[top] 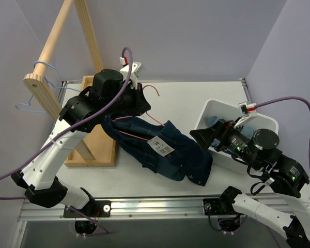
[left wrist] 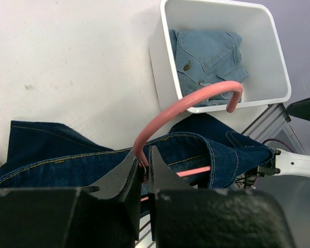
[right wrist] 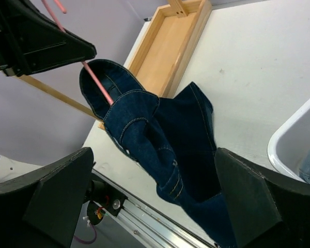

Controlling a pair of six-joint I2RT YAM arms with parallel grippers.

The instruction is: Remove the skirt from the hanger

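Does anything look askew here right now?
Yes: the denim skirt hangs lopsided, waistband looped over the pink hanger in the left pincer, the rest drooping above the table.

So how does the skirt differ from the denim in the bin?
The skirt is dark blue, the garment pale blue. The skirt hangs loose on the pink hanger; the garment lies folded in the white bin. Both are denim.

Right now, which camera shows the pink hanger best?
The left wrist view: the pink hanger looms large, hook plain, the left gripper pinching its neck. The top view shows only a thin hook and wire on the denim skirt; the right wrist view, one bar inside the waistband.
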